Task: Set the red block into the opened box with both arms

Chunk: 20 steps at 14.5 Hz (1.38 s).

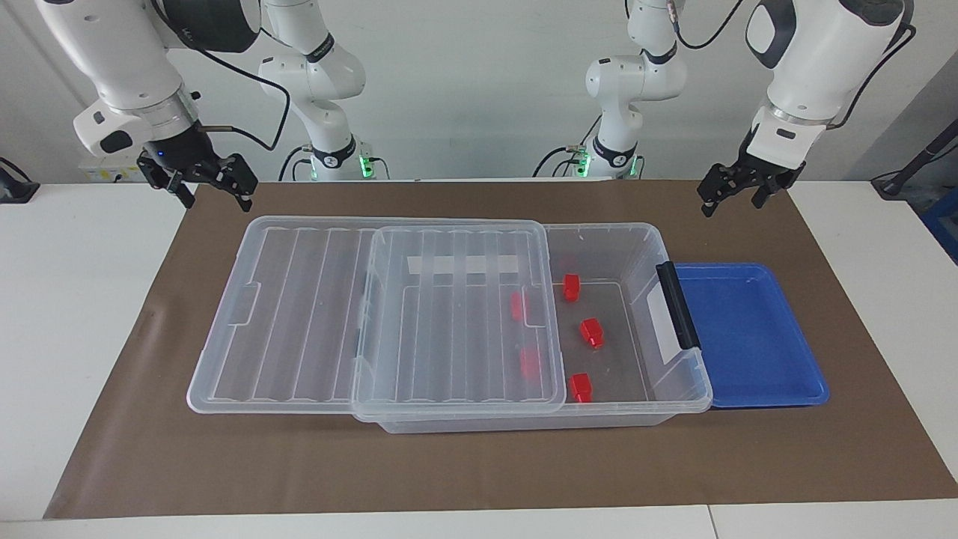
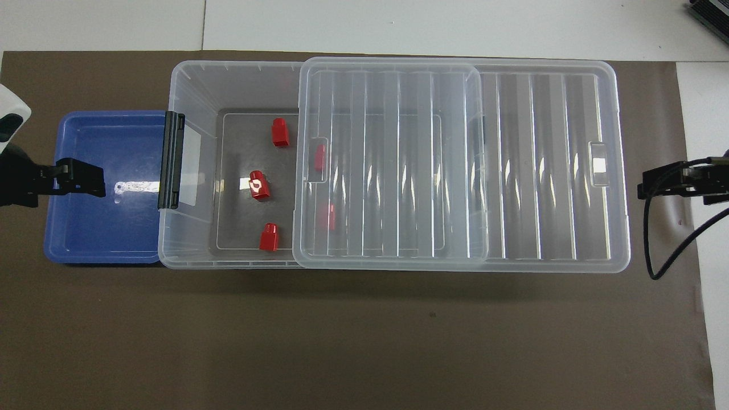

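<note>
Facing view: two red blocks [image 1: 530, 362] blur under the slid lid [image 1: 374, 314], three lie uncovered in the box [image 1: 677, 389], well apart from both raised, open, empty jaws.

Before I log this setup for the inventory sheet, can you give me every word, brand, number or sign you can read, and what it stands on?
No readable text in either view.
White label strip on the box: blank, no lettering shows.
Pale patch beside the black latch: blank as far as can be seen.
Red blocks, blue tray, lid: no markings.
Arm joint bands: any print is too small to read.
</note>
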Tool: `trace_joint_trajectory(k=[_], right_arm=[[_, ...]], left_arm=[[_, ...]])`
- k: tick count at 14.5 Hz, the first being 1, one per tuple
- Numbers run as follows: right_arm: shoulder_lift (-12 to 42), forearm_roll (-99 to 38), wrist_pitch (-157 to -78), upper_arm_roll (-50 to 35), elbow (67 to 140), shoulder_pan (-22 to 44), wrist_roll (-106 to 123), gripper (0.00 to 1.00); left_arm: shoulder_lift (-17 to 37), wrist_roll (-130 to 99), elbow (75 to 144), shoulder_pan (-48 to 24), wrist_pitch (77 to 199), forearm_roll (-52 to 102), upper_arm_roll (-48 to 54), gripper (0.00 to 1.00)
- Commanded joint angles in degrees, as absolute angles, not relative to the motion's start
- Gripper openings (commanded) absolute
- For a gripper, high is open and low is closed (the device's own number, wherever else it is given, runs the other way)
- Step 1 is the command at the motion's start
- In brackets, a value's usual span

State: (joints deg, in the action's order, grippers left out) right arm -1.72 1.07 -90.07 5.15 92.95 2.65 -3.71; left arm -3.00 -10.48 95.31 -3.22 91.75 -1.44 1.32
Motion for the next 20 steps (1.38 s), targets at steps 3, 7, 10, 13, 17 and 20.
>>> trace_joint_trajectory(k=[3,7,10,13,17,20], right_arm=[[-2.37,1.14,-90.17,5.01,93.43,2.11,-3.96,1.0],[-2.37,1.23,-93.06,5.45,94.13,0.72,0.17,0.0],[-0.97,1.32,-101.92,5.45,96.84,-3.76,9.1,0.0],[3.32,1.32,-109.84,5.45,97.82,-6.67,15.1,0.0],[9.21,0.27,-117.14,5.19,97.56,-6.86,17.05,0.0],[12.56,-2.01,-120.84,4.92,97.47,-6.07,17.05,0.0]], left_arm=[[-2.9,-9.76,93.87,-3.34,89.73,-0.44,0.7,1.0],[-2.9,-9.84,93.87,-3.34,90.09,-0.44,0.7,1.0],[-2.81,-9.84,93.87,-3.34,90.35,-0.44,0.79,1.0],[-2.9,-9.76,93.96,-3.34,90.53,-0.44,0.7,1.0],[-2.81,-9.76,93.95,-3.34,90.7,-0.44,0.62,1.0],[-2.9,-9.76,94.04,-3.34,90.7,-0.44,0.7,1.0]])
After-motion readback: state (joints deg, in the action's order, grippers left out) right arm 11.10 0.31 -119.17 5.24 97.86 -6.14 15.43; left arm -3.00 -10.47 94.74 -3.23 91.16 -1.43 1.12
